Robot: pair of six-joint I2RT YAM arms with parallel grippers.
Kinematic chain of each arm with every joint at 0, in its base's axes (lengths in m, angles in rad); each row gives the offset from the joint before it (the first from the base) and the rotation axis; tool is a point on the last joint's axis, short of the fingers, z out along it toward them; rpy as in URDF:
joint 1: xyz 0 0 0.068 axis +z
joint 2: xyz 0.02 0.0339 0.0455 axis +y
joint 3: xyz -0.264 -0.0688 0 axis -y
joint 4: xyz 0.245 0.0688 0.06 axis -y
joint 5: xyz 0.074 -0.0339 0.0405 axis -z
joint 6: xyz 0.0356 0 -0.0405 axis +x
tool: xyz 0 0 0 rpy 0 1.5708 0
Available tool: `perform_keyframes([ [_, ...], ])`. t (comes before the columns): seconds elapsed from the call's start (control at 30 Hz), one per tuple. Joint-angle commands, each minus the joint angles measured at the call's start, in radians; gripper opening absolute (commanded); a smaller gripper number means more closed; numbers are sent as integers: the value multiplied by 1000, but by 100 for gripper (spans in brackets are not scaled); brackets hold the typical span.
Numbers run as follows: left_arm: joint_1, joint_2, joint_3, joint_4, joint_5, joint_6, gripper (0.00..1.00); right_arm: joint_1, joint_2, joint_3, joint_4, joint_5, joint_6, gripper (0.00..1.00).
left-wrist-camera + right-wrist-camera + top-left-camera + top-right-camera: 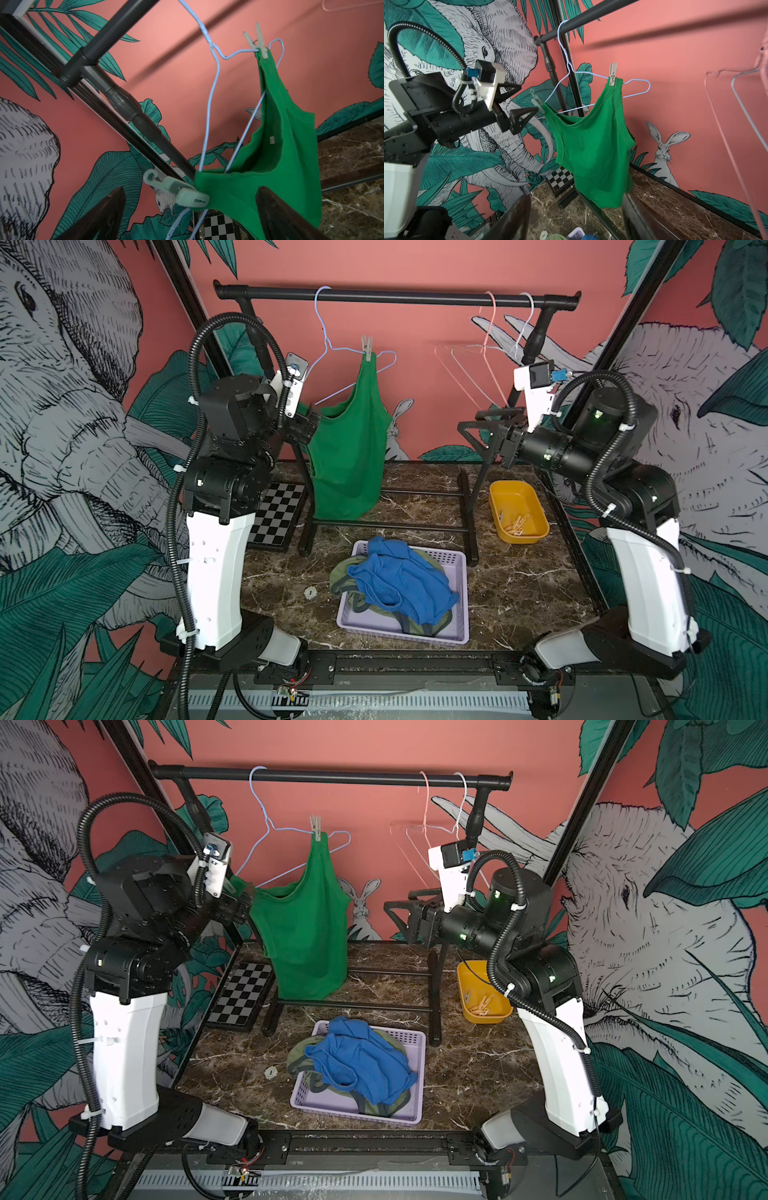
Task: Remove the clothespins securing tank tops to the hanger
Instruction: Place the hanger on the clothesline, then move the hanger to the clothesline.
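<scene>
**Left tool** [192, 193]: jaws wide, with the mint clothespin [176, 191] between them, not closed on it.

**Mint clothespin:** clipped on the lower strap of the green tank top [349, 448].

**Right tool** [468, 421]: jaws apart, empty, well to the side of the garment.

**Green tank top:** hangs tilted on the blue hanger [332, 349] from the black rail [395, 296]. Its higher strap is pinned by a grey-beige clothespin [367, 347].

**Blue tank top** [399, 576] and **olive tank top** [344, 572]: heaped in the lilac basket [457, 562] on the tabletop [519, 585].

**Loose clothespins** [515, 524]: in the yellow tub [500, 489], beside the rack's foot.
</scene>
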Motion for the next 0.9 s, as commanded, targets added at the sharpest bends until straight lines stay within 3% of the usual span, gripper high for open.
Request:
perform_keyframes([
  [0.0,44,-5,33,76,60,-57,99,7,-56,-58,95,-70,-40,69],
  [0.53,100,143,68,1,202,-116,99,10,-114,-177,132,-97,-61,70],
  [0.6,107,153,73,-6,227,-126,92,11,-120,-190,139,-97,-60,70],
  [0.77,108,152,70,-41,343,-153,62,12,-130,-218,162,-97,-53,70],
  [0.87,108,139,57,-58,436,-185,52,13,-123,-214,164,-97,-49,69],
])
